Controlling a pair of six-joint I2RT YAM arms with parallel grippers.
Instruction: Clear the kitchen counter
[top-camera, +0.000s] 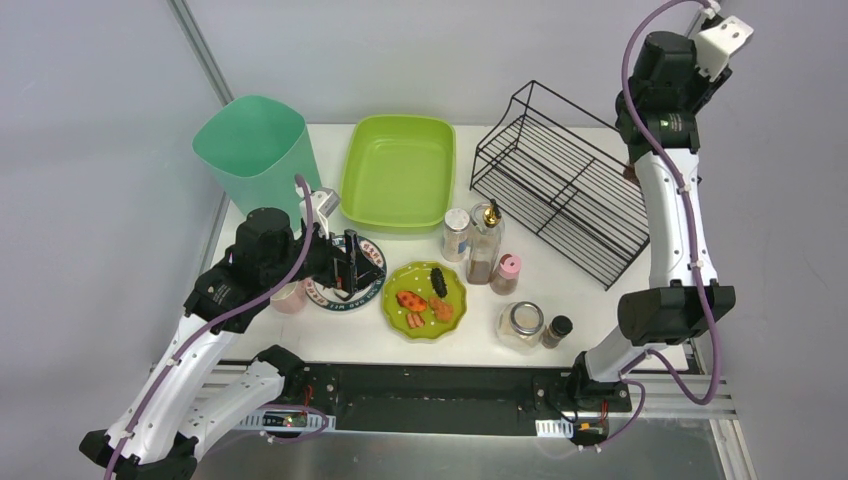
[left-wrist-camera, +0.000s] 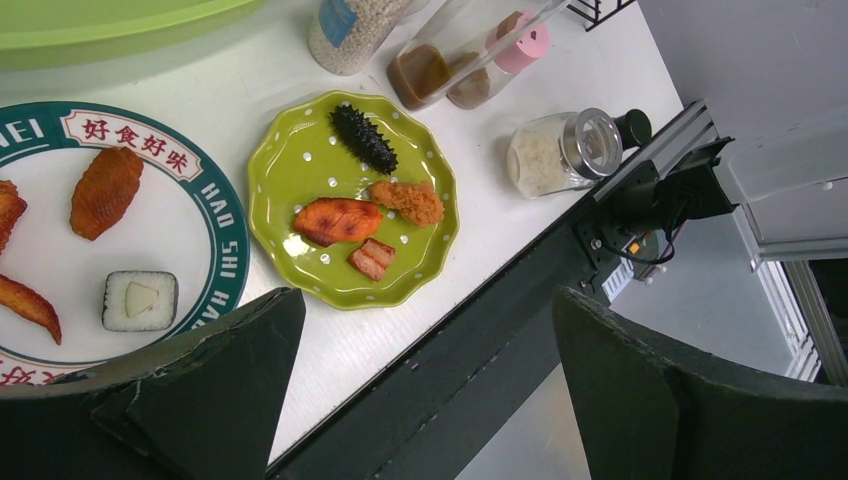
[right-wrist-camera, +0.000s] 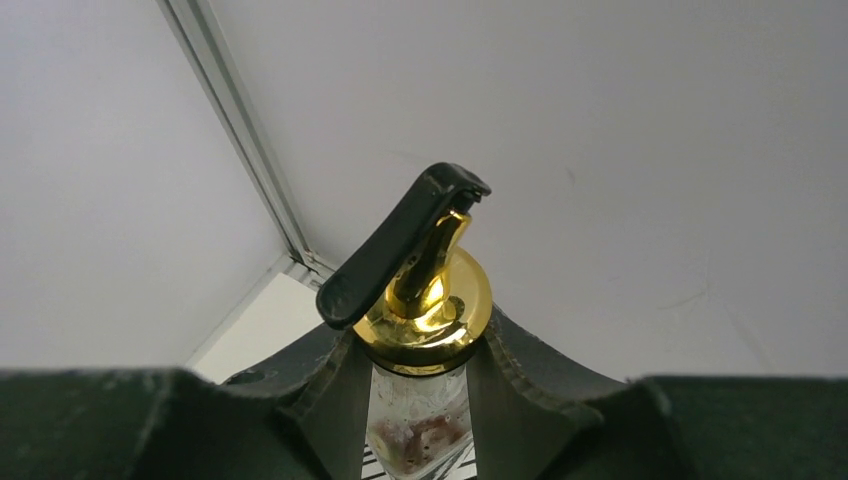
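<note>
Between the right gripper's (right-wrist-camera: 420, 375) fingers a gold-capped bottle (right-wrist-camera: 430, 305) is clamped, at two o'clock by the wire rack (top-camera: 560, 190). The left gripper (left-wrist-camera: 430, 370) hangs spread over the lettered plate (left-wrist-camera: 215, 215) at nine o'clock; the kitchen counter (top-camera: 585, 295) beneath looks mostly uncleared.

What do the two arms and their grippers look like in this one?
The left arm and right arm have white links between bulky black joint housings, and a purple cable runs along each. The left gripper and right gripper have broad, dark, matte fingers. No markings are legible.
</note>
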